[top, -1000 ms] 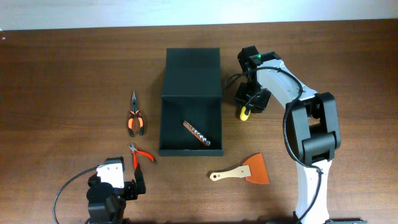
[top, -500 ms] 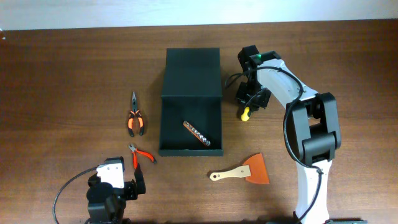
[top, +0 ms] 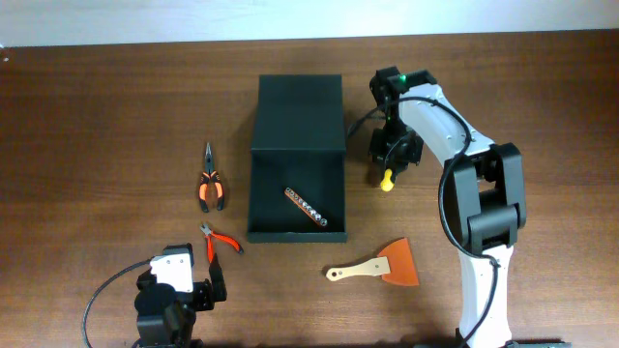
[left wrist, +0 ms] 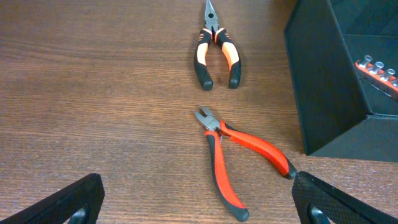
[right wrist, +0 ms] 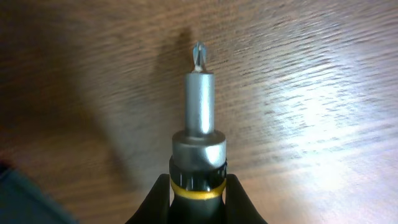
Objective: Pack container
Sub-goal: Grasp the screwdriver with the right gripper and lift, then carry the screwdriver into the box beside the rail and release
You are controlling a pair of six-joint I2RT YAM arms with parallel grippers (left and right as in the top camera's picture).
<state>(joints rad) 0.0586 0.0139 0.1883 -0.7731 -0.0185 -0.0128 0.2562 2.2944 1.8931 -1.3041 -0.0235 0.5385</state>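
At the lower left of the overhead frame, the left gripper (left wrist: 196,180) sits with its jaws wide apart, holding nothing. Just above it lie red-handled cutters (top: 221,241), and higher up are orange-and-black long-nose pliers (top: 211,185). The dark green container (top: 276,184) stands at centre frame, its lid flap laid open toward the top, with a bit rail (top: 308,206) slanted inside. Just right of it, the right gripper (top: 392,155) is clamped on a yellow-ended screwdriver (top: 387,180). An orange scraper (top: 379,265) lies at the lower right.
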